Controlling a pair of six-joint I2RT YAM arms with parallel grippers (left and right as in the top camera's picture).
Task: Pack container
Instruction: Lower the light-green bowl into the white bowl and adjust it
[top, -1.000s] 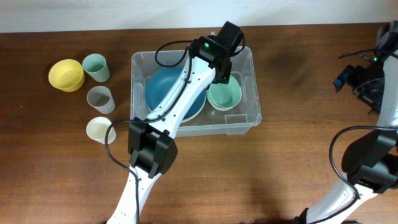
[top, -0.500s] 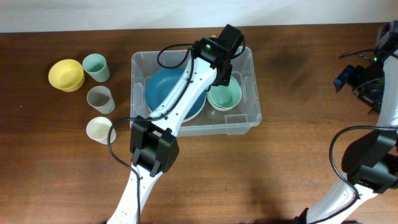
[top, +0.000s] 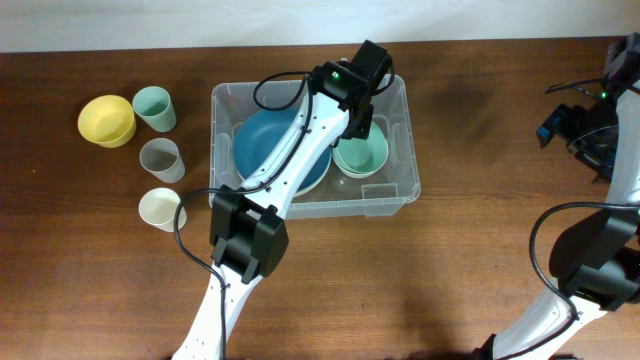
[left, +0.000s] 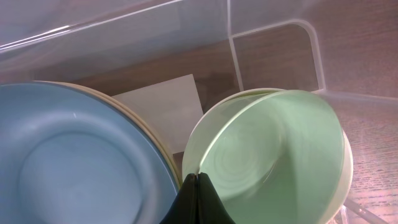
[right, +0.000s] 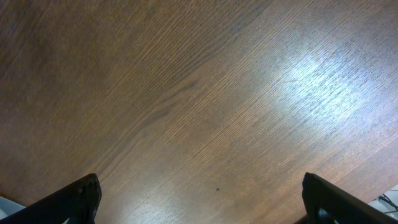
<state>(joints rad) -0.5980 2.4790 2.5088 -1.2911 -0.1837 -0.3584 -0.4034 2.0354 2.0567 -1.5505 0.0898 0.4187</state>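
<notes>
I read the container (top: 412, 165) at mid-table, blue bowl (left: 74, 174) in its left half, green bowl (left: 280, 155) in its right | left gripper (left: 196, 186) inside the container, fingers pinching the tilted green bowl's rim | right gripper (right: 199, 199) spread wide over the table (right: 199, 93), far right, well apart from the container.

Bright even light, white glare on the table (right: 311, 78), pale sheen on the container (left: 155, 37)
</notes>
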